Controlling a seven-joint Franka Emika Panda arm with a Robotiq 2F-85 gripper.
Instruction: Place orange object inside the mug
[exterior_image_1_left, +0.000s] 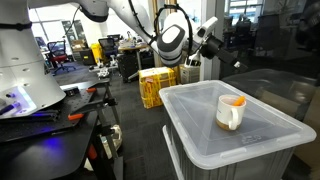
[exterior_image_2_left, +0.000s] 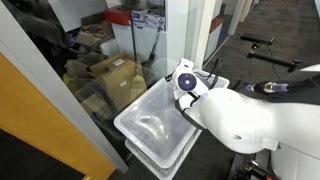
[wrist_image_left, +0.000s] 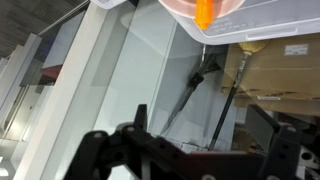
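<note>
A small white mug (exterior_image_1_left: 229, 113) stands upright on the lid of the translucent grey bin (exterior_image_1_left: 200, 140). The bright orange object (exterior_image_1_left: 235, 101) sits inside the mug, its end showing at the rim. In the wrist view the mug's rim (wrist_image_left: 180, 8) and the orange object (wrist_image_left: 204, 13) show at the top edge. My gripper (exterior_image_1_left: 208, 38) hangs well above and behind the mug, apart from it. In the wrist view the gripper (wrist_image_left: 200, 130) is open, with nothing between its dark fingers (wrist_image_left: 140, 122). The arm hides the mug in an exterior view (exterior_image_2_left: 240, 120).
The bin's lid (exterior_image_2_left: 150, 125) fills the near area, next to glass partitions (wrist_image_left: 110, 70). Yellow crates (exterior_image_1_left: 155, 85) stand on the floor behind. A workbench with small tools (exterior_image_1_left: 60, 110) sits to one side. Cardboard boxes (exterior_image_2_left: 105, 75) lie behind the glass.
</note>
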